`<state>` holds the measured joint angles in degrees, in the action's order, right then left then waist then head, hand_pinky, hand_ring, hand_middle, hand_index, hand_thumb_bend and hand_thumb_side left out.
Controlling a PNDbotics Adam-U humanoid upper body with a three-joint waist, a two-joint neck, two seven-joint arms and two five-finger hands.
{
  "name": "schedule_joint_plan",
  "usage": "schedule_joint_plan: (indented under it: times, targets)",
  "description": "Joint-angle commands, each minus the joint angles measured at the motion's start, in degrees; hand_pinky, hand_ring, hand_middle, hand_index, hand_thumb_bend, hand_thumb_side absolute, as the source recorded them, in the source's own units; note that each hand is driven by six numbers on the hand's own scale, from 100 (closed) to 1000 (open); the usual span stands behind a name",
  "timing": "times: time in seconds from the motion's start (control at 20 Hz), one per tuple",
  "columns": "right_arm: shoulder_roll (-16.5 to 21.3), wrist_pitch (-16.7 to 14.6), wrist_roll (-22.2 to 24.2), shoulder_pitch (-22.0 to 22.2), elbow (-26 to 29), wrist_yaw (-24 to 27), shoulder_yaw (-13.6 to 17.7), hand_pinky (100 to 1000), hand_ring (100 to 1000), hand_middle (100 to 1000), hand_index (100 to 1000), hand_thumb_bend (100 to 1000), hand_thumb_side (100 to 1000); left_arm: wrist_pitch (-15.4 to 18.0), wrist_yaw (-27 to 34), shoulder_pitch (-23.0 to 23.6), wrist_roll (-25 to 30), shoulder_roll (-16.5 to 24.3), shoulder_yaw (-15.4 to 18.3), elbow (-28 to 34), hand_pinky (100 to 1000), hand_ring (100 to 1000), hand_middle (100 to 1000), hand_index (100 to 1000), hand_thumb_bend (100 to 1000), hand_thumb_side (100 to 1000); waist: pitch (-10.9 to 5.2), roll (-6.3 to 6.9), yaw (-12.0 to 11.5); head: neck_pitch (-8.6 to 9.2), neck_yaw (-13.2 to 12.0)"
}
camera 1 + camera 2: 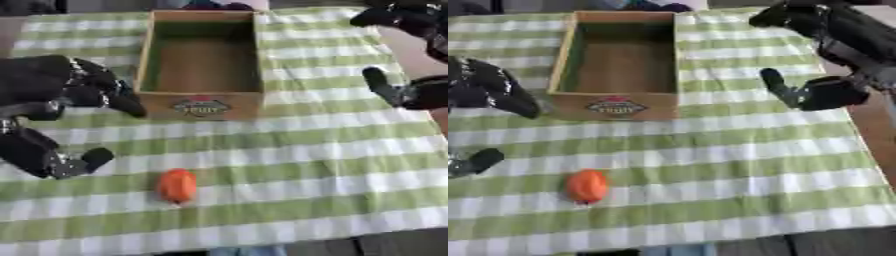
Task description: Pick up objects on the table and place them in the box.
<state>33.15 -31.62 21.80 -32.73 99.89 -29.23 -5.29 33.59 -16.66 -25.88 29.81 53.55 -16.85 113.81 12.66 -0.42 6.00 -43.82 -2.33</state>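
An orange rounded object (pixel 177 185) lies on the green-and-white checked cloth near the front, left of centre. The open cardboard box (pixel 201 102) stands behind it at the back centre, and nothing shows inside it. My left hand (pixel 61 105) hovers at the left edge beside the box's front left corner, above and left of the orange object, fingers spread and relaxed with nothing in them. My right hand (pixel 820 65) hangs at the right of the box, fingers apart, holding nothing.
The checked cloth (pixel 332 165) covers the table, and bare tabletop shows at the right edge (pixel 877 130). Dark shapes lie beyond the far edge behind the box.
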Motion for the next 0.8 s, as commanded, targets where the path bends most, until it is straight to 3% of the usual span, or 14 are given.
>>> schedule_joint_plan:
  times: [0.05, 0.35, 0.8]
  targets:
    - [1.7, 0.0, -0.4, -1.4, 1.25, -0.15, 0.78, 789, 821, 831, 967, 100, 369, 6.29, -0.9, -1.92, 6.15, 1.79, -1.9, 0.79, 711, 687, 723, 883, 170, 524, -1.12, 0.16, 0.09, -0.3, 0.26]
    - [1.97, 0.15, -0.41, -2.5, 1.52, -0.21, 0.83, 793, 820, 830, 967, 100, 346, 8.02, -2.11, -4.13, 8.94, 1.47, -5.34, 0.79, 715, 692, 728, 888, 157, 482, -1.32, 0.35, 0.23, -0.3, 0.33]
    - [1.82, 0.13, -0.14, -2.65, 1.52, -0.07, 0.67, 794, 820, 830, 967, 100, 352, 11.28, -7.06, -6.72, 14.69, 0.2, -9.69, 0.79, 724, 702, 734, 884, 240, 450, -1.53, 0.57, 0.56, -0.3, 0.72]
